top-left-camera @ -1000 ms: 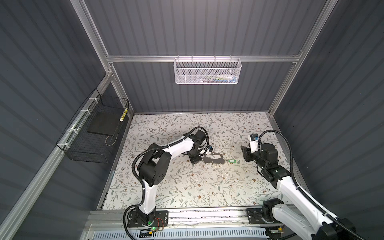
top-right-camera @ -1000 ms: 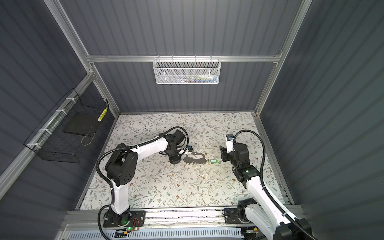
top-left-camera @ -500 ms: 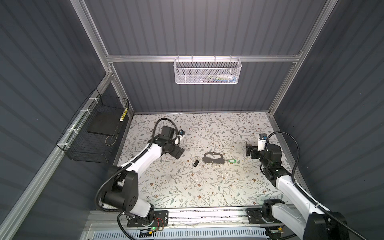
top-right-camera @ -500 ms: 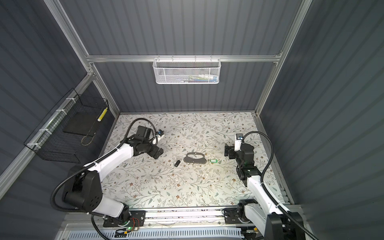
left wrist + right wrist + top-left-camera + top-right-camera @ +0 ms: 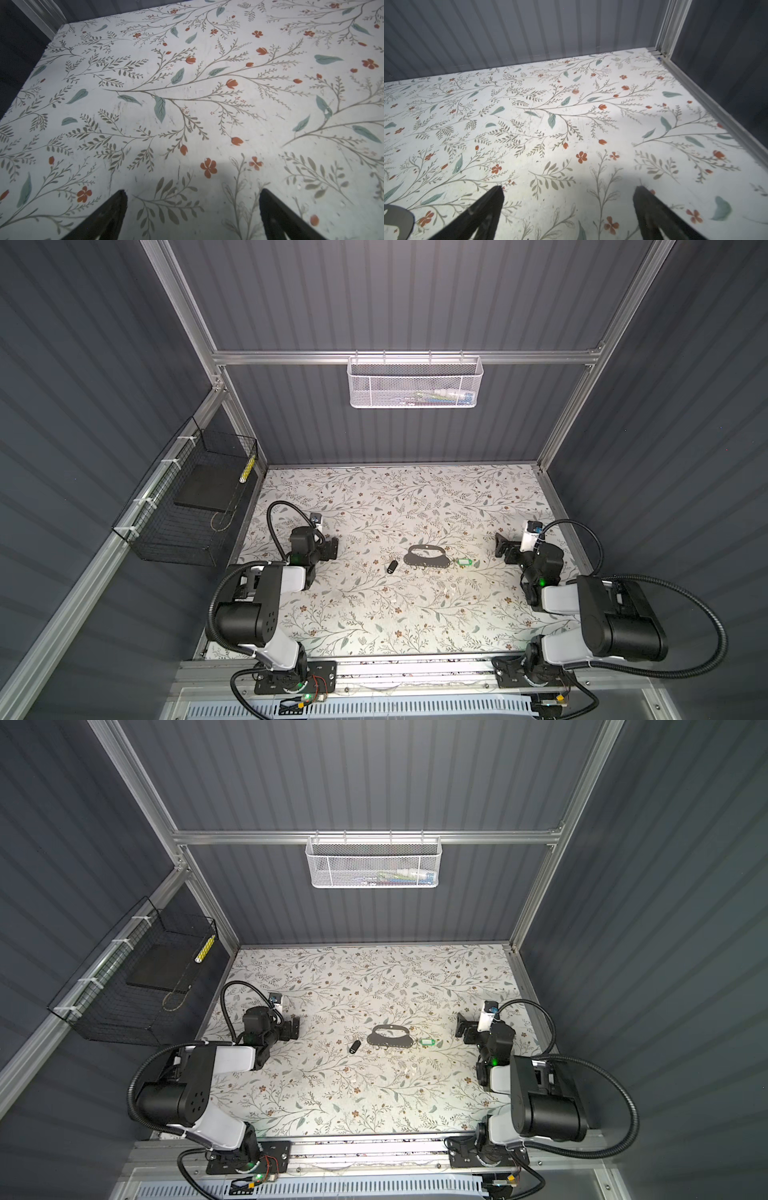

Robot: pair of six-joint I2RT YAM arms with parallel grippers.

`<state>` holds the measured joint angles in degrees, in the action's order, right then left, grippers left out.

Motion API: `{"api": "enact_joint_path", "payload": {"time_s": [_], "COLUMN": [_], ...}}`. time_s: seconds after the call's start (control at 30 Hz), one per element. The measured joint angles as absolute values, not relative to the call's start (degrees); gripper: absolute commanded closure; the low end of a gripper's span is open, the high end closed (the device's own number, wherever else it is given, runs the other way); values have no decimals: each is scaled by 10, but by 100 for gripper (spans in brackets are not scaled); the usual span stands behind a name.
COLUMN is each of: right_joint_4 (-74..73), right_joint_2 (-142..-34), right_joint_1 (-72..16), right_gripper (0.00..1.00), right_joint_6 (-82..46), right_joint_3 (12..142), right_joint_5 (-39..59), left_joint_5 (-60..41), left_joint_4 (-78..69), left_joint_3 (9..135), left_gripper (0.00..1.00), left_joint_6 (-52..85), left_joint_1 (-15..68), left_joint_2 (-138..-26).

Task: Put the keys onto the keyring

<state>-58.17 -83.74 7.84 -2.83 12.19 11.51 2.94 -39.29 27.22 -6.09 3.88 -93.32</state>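
The left gripper (image 5: 330, 549) and right gripper (image 5: 503, 545) are held spread and empty at opposite sides. The flat dark-grey oblong keyring (image 5: 428, 562) is seen centred on the floral tabletop (image 5: 374, 614), the black-fobbed key (image 5: 391, 566) just left of it and the green plastic tag (image 5: 464, 561) just right.

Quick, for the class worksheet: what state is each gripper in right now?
Left gripper: open, jaws apart, holding nothing.
Right gripper: open, jaws apart, holding nothing.

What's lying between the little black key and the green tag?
The dark-grey keyring lies between the black key and the green tag, in both top views.
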Motion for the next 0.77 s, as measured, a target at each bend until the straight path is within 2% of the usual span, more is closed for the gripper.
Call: {"api": "enact_joint_path", "payload": {"time_s": [0.27,0.77], "right_joint_4": [-604,-557], "right_joint_2": [-834,-835], "right_joint_1": [78,60], "right_gripper": [1,1], "right_joint_6": [-40,-23], "right_joint_3": [145,178], "right_joint_5": [109,125], "left_joint_5": [2,-2], "left_joint_4": [-485,-505], "left_joint_3": [263,263], "left_gripper": [0,0], "left_joint_6": [-38,-33], "left_joint_1": [18,18], "left_joint_2": [-983,-983]}}
